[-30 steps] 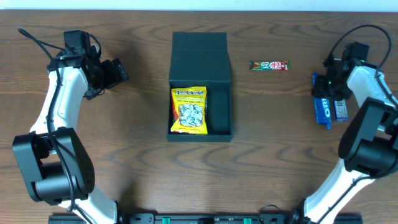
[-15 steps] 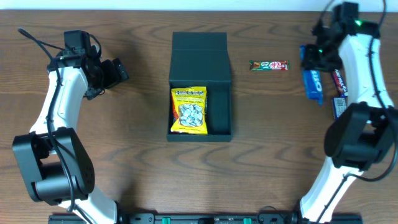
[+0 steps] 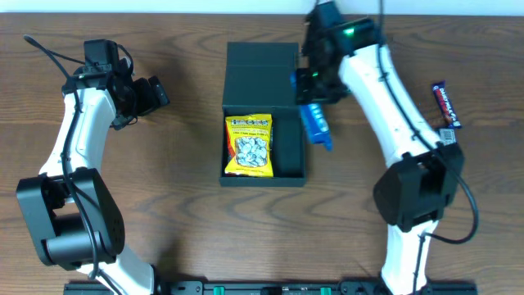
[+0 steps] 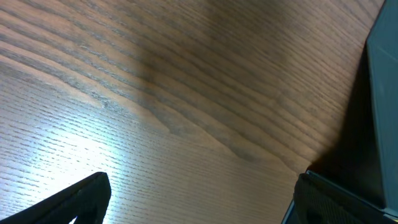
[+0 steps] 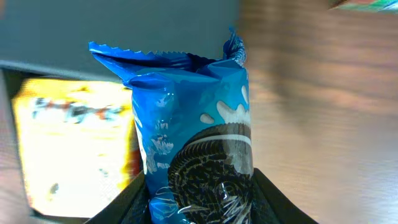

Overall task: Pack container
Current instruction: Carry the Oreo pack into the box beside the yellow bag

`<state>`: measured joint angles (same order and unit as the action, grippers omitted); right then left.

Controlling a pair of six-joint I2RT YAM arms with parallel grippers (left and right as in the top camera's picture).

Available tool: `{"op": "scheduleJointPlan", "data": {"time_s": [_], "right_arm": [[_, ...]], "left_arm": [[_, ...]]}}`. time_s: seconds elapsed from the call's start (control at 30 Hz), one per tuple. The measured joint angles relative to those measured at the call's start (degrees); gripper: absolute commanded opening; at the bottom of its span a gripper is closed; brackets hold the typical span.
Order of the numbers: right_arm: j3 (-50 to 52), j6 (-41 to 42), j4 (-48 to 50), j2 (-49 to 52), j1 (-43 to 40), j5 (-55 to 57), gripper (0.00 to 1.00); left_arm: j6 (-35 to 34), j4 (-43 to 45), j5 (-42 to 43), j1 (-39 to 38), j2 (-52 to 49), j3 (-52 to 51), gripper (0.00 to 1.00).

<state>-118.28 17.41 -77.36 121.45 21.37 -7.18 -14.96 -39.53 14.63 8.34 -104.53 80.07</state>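
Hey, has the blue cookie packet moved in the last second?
Yes. The blue cookie packet has travelled left, from the far right to the container's right wall, held by the right gripper.

Robotics lab setup, wood-grain table (image 3: 180, 229), white-and-black left arm (image 3: 74, 139) and right arm (image 3: 385, 90) mounted at its edge

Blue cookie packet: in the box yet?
Out. The right gripper holds the blue packet at the container's right wall; the yellow packet alone lies inside.
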Motion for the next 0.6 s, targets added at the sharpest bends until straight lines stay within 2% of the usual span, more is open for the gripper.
{"op": "scheduleJointPlan", "data": {"time_s": [0.23,0.3,0.6], "right_arm": [[1.99,11.41,2.19,0.0,6.86,4.72,0.04],[3.98,13.51,3.32,0.0,8.11,5.7,0.02],[12.74,18.56,9.4,0.04,10.86,8.59,0.01]], "left_arm": [[0.0,0.15,0.0,0.0,0.0,0.0,0.95],[0.0,0.15,0.0,0.0,0.0,0.0,0.95],[0.85,0.15,0.0,0.0,0.0,0.0,0.95]]}}
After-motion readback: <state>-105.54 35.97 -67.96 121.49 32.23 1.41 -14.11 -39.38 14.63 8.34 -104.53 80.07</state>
